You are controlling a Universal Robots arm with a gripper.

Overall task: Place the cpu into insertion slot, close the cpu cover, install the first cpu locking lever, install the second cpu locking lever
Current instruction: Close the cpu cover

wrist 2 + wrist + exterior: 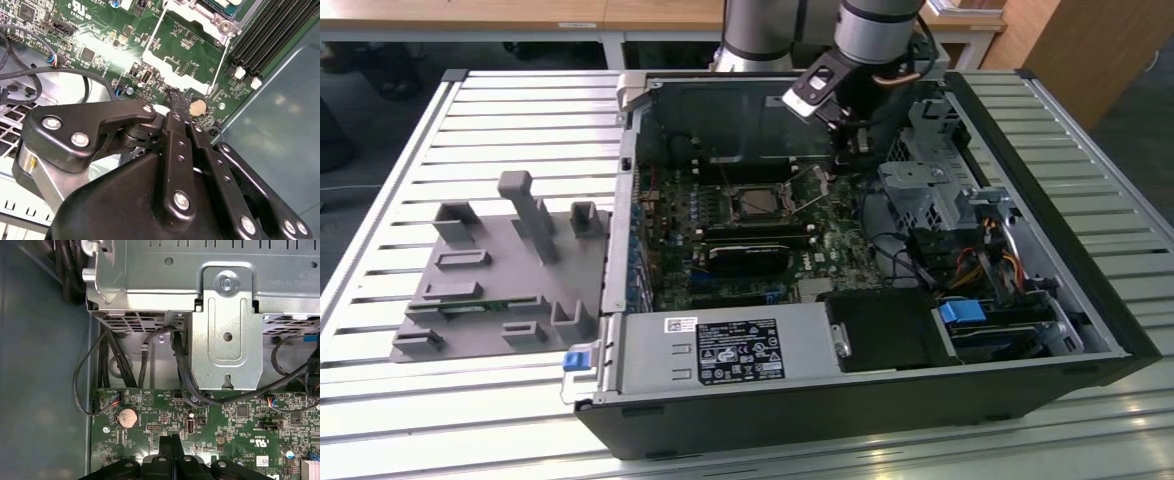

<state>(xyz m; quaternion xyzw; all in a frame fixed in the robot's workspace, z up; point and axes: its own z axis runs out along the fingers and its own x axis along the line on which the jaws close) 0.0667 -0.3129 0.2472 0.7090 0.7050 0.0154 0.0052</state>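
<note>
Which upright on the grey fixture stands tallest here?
The slim post in the fixture's middle: it rises well above the broad block on the exterior view's left and the stub nearer the case.

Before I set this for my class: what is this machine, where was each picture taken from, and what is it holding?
It is one robot arm with a gripper. The exterior view looks from off the arm at an open computer case on a slatted table, a grey fixture beside it. Both wrist views ride on the arm, facing the green motherboard. The cpu lies in the insertion slot; the cpu cover stands open. The gripper is shut beside the cover's free edge; it holds nothing.
</note>
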